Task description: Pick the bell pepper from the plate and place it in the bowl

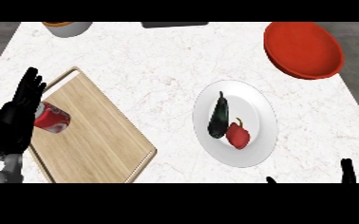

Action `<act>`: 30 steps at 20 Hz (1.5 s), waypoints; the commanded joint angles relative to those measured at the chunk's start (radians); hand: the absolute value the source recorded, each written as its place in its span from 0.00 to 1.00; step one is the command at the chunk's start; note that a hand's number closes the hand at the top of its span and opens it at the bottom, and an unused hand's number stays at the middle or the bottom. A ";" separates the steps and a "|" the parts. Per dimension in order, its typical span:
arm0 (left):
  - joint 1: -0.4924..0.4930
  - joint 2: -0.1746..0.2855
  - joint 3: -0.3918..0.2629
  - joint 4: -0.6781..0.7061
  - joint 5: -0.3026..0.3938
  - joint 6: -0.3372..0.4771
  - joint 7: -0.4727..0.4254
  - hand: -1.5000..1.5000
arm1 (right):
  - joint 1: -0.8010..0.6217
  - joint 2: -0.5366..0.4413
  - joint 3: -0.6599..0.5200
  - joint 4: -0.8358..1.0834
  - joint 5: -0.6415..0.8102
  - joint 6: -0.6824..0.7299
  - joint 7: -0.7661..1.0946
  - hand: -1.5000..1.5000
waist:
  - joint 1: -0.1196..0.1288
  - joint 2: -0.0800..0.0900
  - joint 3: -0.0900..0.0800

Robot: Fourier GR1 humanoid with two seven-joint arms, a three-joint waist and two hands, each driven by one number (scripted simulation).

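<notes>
Light: bright, even and diffuse, falling from above. Surface: pale worktop (161, 61) lit alike from edge to edge. Shadows: short and soft. A thin dark line runs under the right and near edges of the board (91, 133), and a faint grey rim under the plate (256, 109). Shading: bowl (303, 47) a darker red along its near edge. Sheen: pale streak on the can (52, 118), dull highlight on the eggplant (219, 116). The pepper (238, 135) is evenly red.

White marbled counter (161, 66), grey floor (7, 32) past its edges
</notes>
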 commanded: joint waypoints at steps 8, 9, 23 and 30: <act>-0.090 -0.027 -0.026 0.030 -0.016 -0.039 0.030 0.50 | 0.190 0.066 0.114 -0.423 0.487 0.344 0.451 0.00 | 0.079 0.020 0.001; -0.088 -0.037 -0.031 0.020 -0.030 -0.021 0.021 0.50 | 0.207 0.066 0.145 -0.419 0.517 0.396 0.474 0.00 | 0.083 0.021 0.001; -0.146 -0.043 -0.018 0.040 -0.047 -0.055 0.066 0.50 | -0.363 0.067 0.048 -0.392 0.317 1.151 0.963 0.00 | 0.103 0.016 0.006; -0.123 -0.091 -0.047 0.008 -0.099 -0.014 0.079 0.50 | -0.417 0.067 0.030 -0.202 0.199 1.202 1.033 0.00 | 0.088 0.010 0.007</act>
